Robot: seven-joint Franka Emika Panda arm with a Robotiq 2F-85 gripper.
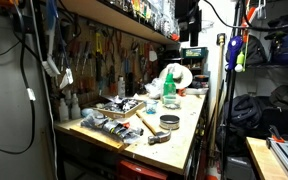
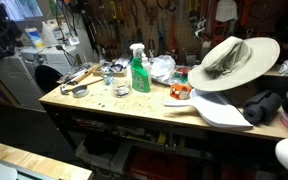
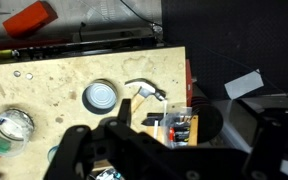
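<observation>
1. Standing by the bench here. The claw (image 3: 124, 140) hangs well above the wooden surface (image 3: 44, 80), holding nothing and touching nothing that I can see. In the wrist view it's just a dark blur at the bottom edge, but the fingers are spread wide apart.
2. Among the things below it is the round tin (image 3: 101, 97), lying flat on the surface. From the wrist view it sits ahead of the claw and a bit toward the picture's left, clearly apart from it.
3. It's a flat disc, so there's no long axis to line up with. What matters is that offset: forward, slightly left and a good way down.
4. Just beside the tin on the picture's right is a hammer (image 3: 144, 90), close to the tin but I can't say touching. A small box (image 3: 179, 127) with orange bits lies past that, nearer the surface's edge.
5. On the tin's other side is a clear round thing (image 3: 9, 128) with green next to it — too blurry to name.
6. In an exterior view the round tin (image 2: 79, 90) shows up too. The green spray bottle (image 2: 139, 70) stands upright off to its picture-right, and a big hat (image 2: 234, 58) sits farther that same way — well apart from the tin.
</observation>
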